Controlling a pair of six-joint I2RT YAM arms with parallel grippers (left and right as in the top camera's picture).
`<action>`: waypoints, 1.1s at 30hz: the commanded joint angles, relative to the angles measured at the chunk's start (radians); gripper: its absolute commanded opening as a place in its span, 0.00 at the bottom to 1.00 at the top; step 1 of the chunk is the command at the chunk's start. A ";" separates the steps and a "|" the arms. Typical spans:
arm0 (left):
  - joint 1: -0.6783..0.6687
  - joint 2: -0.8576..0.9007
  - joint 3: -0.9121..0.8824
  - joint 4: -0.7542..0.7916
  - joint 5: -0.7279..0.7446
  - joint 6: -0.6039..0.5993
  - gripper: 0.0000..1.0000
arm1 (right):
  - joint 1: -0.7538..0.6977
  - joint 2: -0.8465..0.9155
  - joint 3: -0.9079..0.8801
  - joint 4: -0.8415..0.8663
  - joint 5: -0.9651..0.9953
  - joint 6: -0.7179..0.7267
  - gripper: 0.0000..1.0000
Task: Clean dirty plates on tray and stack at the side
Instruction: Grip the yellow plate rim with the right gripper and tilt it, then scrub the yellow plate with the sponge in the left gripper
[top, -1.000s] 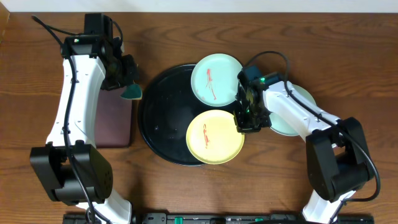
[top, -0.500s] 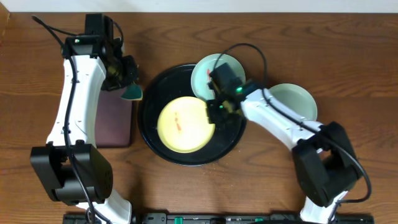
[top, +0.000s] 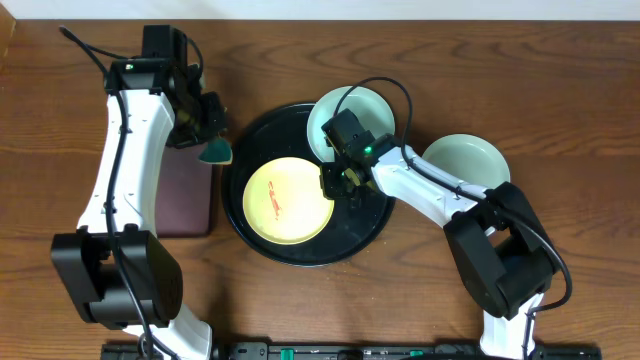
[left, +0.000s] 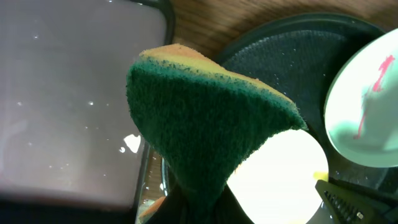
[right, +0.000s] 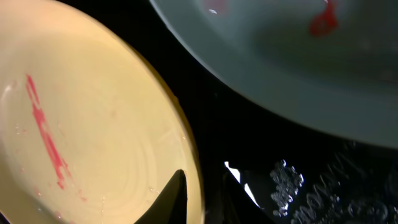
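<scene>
The pale yellow plate (top: 288, 200) with a red smear lies in the left half of the round black tray (top: 300, 252). My right gripper (top: 335, 182) is part open at its right rim; in the right wrist view the fingers (right: 208, 199) straddle the yellow plate's edge (right: 93, 124). A mint plate (top: 350, 118) with red smears rests on the tray's back right rim. It also shows in the right wrist view (right: 298, 62). A second mint plate (top: 462, 165) lies on the table to the right. My left gripper (top: 207, 140) is shut on a green and yellow sponge (left: 205, 124), held above the tray's left edge.
A rectangular dark maroon tray (top: 185, 200) lies left of the black tray, also in the left wrist view (left: 68, 93). Water drops glisten on the black tray's floor (right: 298, 180). The right arm's cable loops over the back mint plate.
My right gripper has pulled the yellow plate from the tray's front right to its left half. The left gripper with the sponge has barely moved.
</scene>
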 joint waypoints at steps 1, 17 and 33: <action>-0.023 0.003 -0.010 0.000 -0.009 -0.006 0.07 | 0.004 0.021 0.014 -0.018 0.015 0.045 0.16; -0.107 0.003 -0.078 0.005 -0.010 -0.102 0.07 | -0.001 0.041 0.014 -0.002 0.009 0.071 0.01; -0.242 0.005 -0.426 0.255 -0.010 -0.318 0.07 | -0.005 0.041 0.014 0.001 0.008 0.070 0.01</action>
